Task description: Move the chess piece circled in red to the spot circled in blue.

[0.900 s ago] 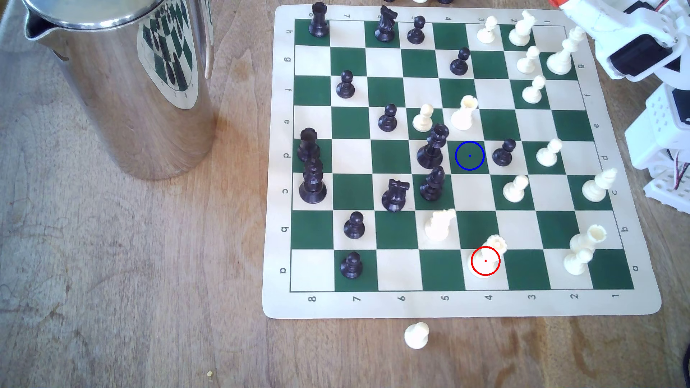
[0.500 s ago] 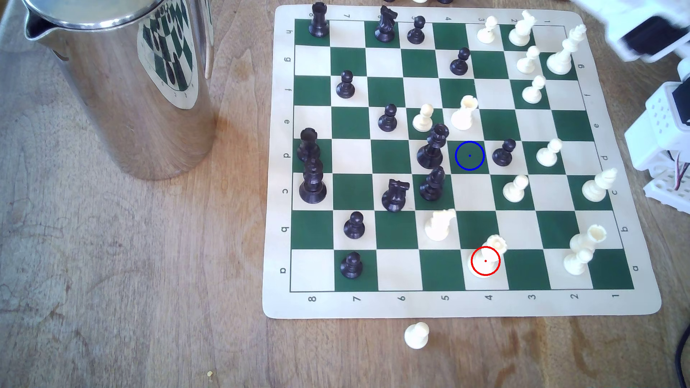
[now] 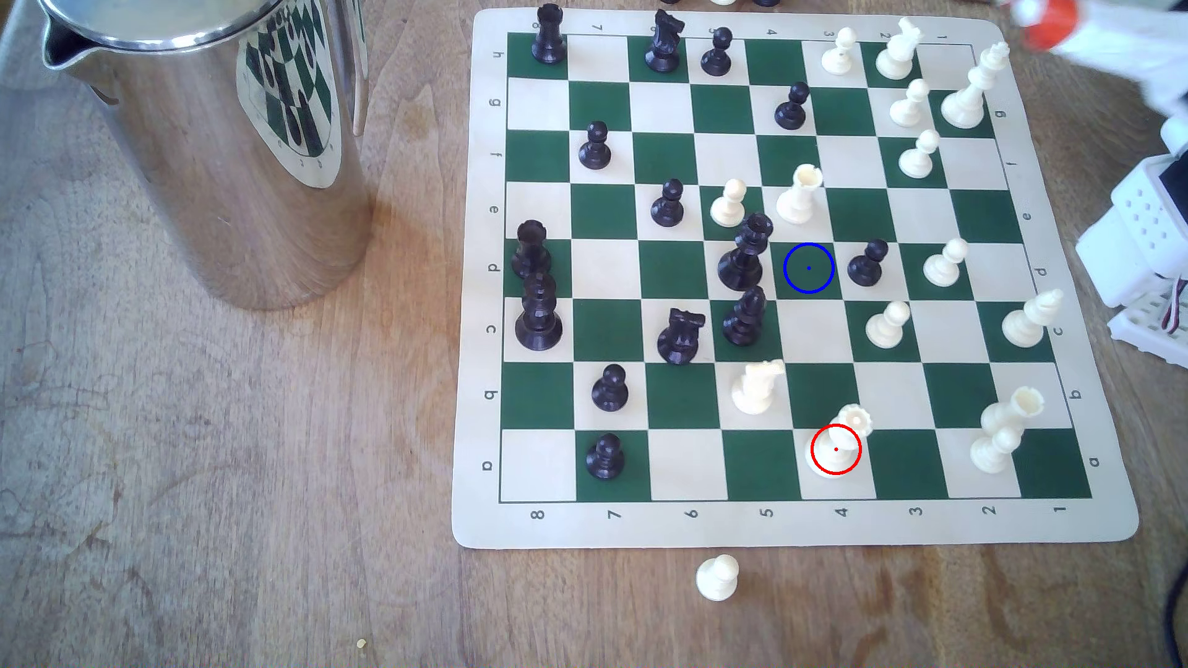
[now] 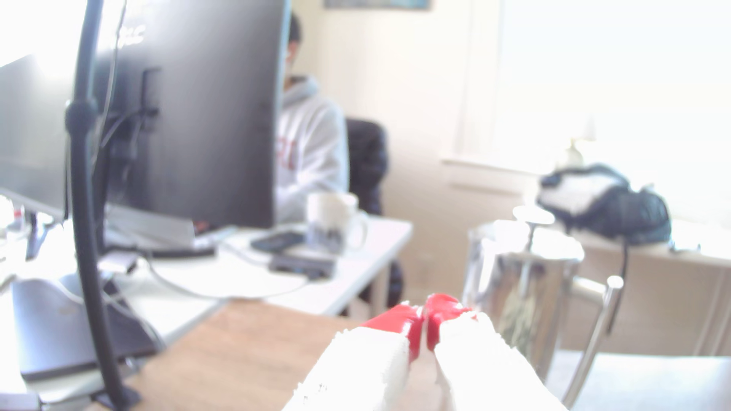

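The chess piece circled in red is a cream queen (image 3: pixel 854 419) with a scalloped crown. It stands upright on a cream square in the board's near row, with the red ring over its base. The spot circled in blue (image 3: pixel 809 268) is a bare dark green square three rows farther back, in the same column. My gripper (image 3: pixel 1044 22) shows as a blur with red tips past the board's far right corner, high above the table and far from the queen. In the wrist view the gripper (image 4: pixel 425 320) has its red tips pressed together with nothing between them, and it points out across the room.
A tall black piece (image 3: pixel 746 254) and a black pawn (image 3: pixel 868 263) flank the blue spot, and a cream rook (image 3: pixel 800 193) stands just behind it. A cream knight (image 3: pixel 758 385) stands near the queen. A steel pitcher (image 3: pixel 212 148) is on the exterior view's left, and a cream pawn (image 3: pixel 717 578) lies off the board.
The arm has swung up and away from the board's far right corner. The red-tipped gripper now blurs across the top right. No chess piece has moved.
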### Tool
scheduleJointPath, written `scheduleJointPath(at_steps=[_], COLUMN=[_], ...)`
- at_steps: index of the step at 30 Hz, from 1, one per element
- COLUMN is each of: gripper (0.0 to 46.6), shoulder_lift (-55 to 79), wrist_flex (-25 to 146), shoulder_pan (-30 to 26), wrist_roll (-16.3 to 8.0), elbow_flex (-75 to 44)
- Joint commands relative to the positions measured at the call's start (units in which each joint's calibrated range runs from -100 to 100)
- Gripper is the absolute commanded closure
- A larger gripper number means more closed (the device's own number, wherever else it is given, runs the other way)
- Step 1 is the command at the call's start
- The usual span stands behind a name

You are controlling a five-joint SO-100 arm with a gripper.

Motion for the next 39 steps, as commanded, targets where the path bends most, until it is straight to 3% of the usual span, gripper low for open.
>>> scheduleJointPath(at_steps=[1,5,6,7,10,15,21,23,28,34,39], gripper=[46.5,46.5,46.5,46.5,46.5,46.2,45.2,37.8,30.9,29.8,29.3], shoulder_lift=[-9.74,-7.20,-5.33,-4.40,-0.15,9.70,19.97,24.13,26.59,31.68,33.97], wrist_flex=[13.46,16.33,18.38,18.95,20.34,24.03,26.40,27.30,27.88,34.35,35.98], shoulder_pan=[-1.10,-1.41,-2.66,-3.21,-4.77,-8.92,-11.42,-11.74,-14.55,-14.71,-11.66], wrist_roll=[-0.05,-0.49,-7.03,-10.11,-10.55,-15.43,-15.24,-15.09,-12.75,-10.45,-8.25], elbow_flex=[-3.75,-6.47,-6.92,-7.10,-8.28,-11.73,-14.08,-15.26,-13.90,-14.17,-13.54])
